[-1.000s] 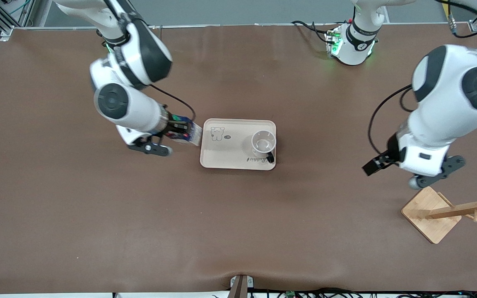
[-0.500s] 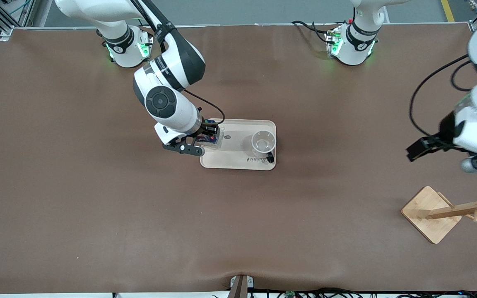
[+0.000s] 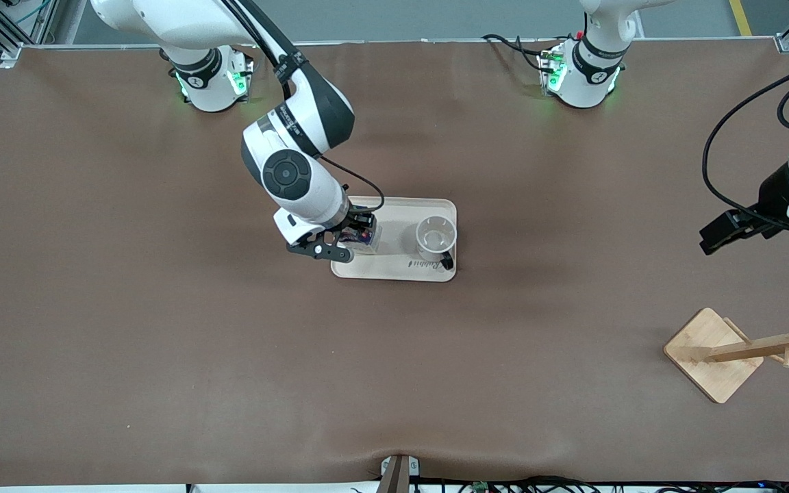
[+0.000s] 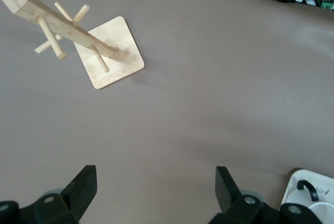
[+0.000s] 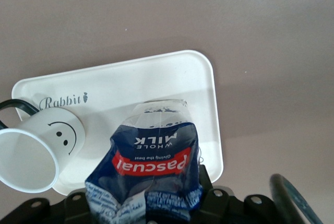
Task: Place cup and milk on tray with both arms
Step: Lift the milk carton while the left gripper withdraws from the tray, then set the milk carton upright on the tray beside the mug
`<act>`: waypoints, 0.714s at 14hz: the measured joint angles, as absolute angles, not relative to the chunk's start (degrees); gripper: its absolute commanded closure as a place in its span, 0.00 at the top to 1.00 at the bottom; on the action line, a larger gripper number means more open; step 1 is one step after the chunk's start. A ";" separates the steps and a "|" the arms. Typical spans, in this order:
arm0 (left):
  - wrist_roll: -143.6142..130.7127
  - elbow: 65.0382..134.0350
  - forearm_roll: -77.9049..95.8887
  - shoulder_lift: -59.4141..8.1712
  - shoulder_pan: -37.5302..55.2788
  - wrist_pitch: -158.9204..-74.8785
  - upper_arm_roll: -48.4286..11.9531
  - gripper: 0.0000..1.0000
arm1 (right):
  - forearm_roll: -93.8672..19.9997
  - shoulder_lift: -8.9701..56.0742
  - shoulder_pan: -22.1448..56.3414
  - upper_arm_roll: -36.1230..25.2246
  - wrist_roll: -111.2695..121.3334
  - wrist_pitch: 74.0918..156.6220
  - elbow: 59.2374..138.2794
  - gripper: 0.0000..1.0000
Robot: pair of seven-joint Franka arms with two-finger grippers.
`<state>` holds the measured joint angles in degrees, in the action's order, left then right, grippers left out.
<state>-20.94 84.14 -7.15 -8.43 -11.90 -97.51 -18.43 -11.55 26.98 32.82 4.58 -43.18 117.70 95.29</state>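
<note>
The cream tray (image 3: 381, 263) lies mid-table. The white smiley cup (image 3: 435, 236) stands upright on it, at the end toward the left arm. My right gripper (image 3: 359, 236) is shut on the dark blue milk (image 3: 367, 237), squeezing its sides, over the tray's end toward the right arm. In the right wrist view the milk (image 5: 151, 156) hangs over the tray (image 5: 172, 78) beside the cup (image 5: 42, 151); I cannot tell whether the milk touches the tray. My left gripper (image 3: 713, 243) is open and empty over bare table near the left arm's end; its fingers (image 4: 83, 182) stand wide apart.
A wooden peg rack (image 3: 713, 352) on a square base stands near the left arm's end of the table, nearer the front camera than the left gripper; the left wrist view shows the rack (image 4: 109, 51) too. Brown table mat surrounds the tray.
The right arm carried the milk from beside the tray to over it. The left arm drew away from the tray toward its own end of the table.
</note>
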 measured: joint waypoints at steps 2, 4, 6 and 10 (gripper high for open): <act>-20.94 84.11 -7.15 -7.10 -11.89 -95.85 -18.47 1.00 | -11.53 27.24 33.23 4.58 -43.18 117.69 95.29 1.00; -20.89 84.09 -7.14 -5.83 -11.69 -93.47 -18.43 1.00 | -11.53 27.25 33.26 4.44 -43.18 117.70 95.10 1.00; -20.87 84.08 -7.14 -4.36 -8.82 -91.94 -16.51 1.00 | -11.50 27.07 33.22 3.97 -43.09 117.91 93.63 1.00; -17.59 84.33 -7.14 -0.96 0.54 -86.13 -8.08 1.00 | -11.50 25.29 32.47 3.26 -43.05 111.96 83.78 1.00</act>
<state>-17.59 84.33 -7.14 -0.96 0.54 -86.13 -8.08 -11.50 25.29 32.47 3.26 -43.05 111.96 83.78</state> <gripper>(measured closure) 0.000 0.000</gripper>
